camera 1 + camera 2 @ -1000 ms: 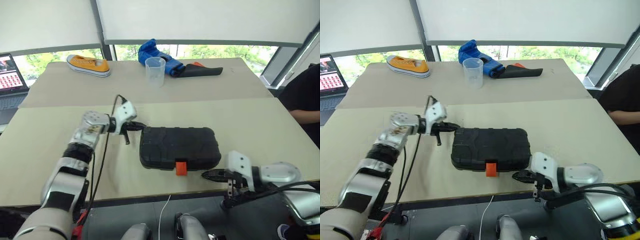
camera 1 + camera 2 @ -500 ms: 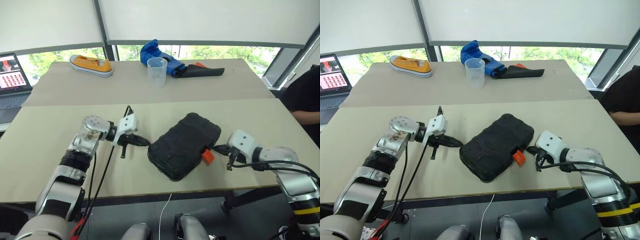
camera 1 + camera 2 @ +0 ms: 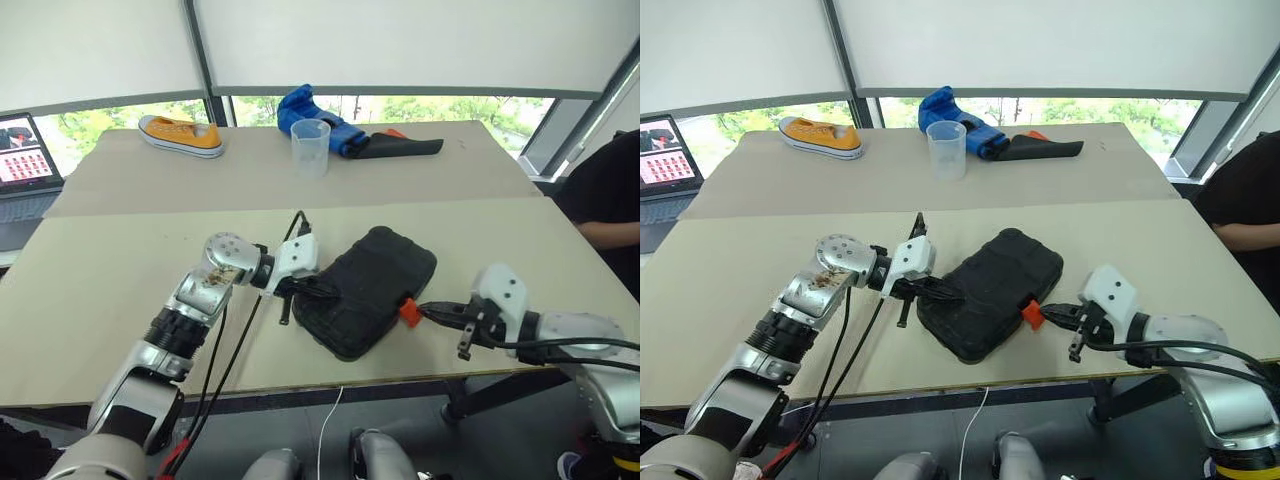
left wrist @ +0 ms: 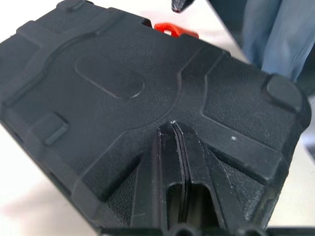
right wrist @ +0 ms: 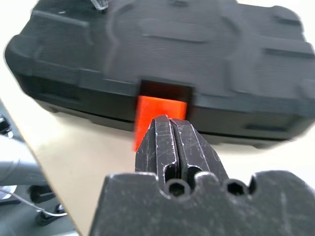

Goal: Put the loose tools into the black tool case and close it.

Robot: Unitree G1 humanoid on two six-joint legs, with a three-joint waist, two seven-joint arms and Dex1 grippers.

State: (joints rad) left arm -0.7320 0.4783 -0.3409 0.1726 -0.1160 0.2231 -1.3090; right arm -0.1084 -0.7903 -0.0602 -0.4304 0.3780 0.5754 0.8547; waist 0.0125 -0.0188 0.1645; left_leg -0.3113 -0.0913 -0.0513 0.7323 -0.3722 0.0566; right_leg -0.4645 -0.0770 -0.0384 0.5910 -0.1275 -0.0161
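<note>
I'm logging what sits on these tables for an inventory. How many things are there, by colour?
Black: 2, tool case and cloth piece
Blue: 1, glove
Orange: 1, shoe
Clear: 1, cup
Dark: 1, laptop
Total: 6

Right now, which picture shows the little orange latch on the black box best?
The right wrist view: the orange latch sits big, straight ahead of the right pincer. Both eye views show it small, on the black tool case. The left wrist view catches just a sliver.
</note>
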